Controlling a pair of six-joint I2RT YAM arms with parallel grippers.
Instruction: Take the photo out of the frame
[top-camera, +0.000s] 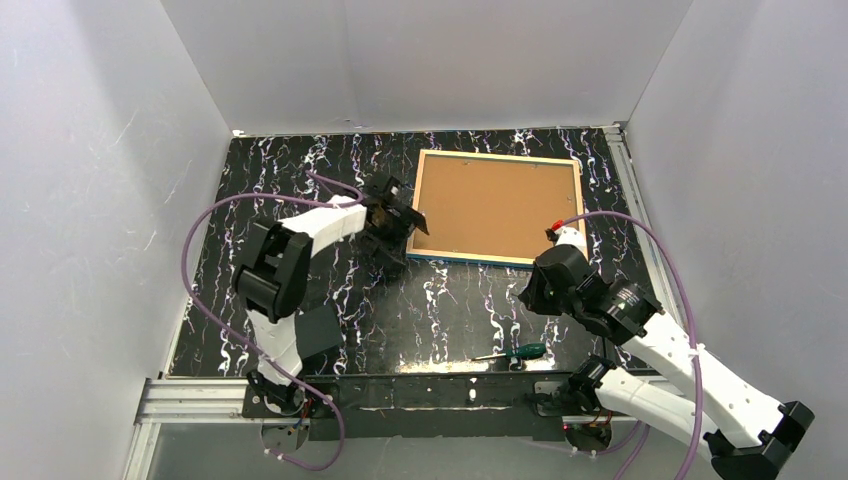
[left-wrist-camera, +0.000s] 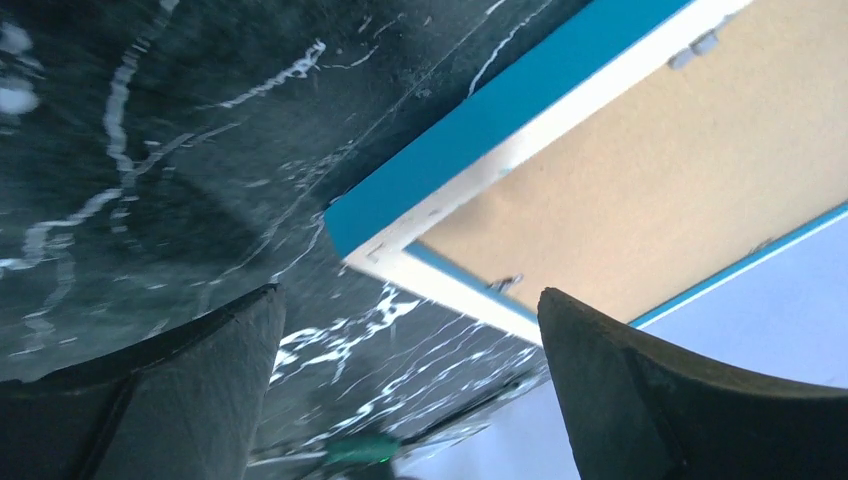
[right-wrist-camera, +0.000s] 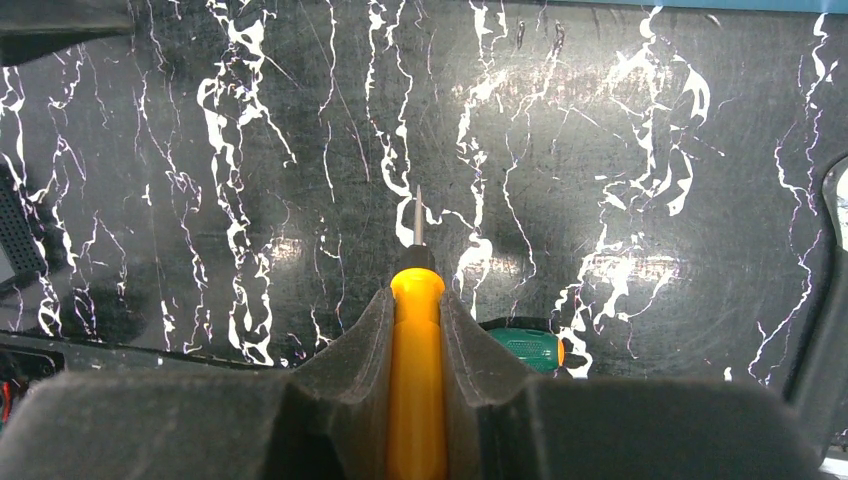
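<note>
Barely begun: thin bright-blue rectangular frame (left-wrist-camera: 470, 130) lies face-down, brown backing board (top-camera: 495, 205) still in, left hand (left-wrist-camera: 408, 295) gaping empty, right hand (right-wrist-camera: 416, 300) clamping an orange-handled screwdriver (right-wrist-camera: 417, 400).

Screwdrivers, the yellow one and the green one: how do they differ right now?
Colour: the yellow screwdriver has a yellow-orange handle, while the green screwdriver has a dark green one. State: the yellow screwdriver is clamped in the right gripper, while the green screwdriver lies loose and flat on the table, near its front edge. Both have a thin metal shaft.
</note>
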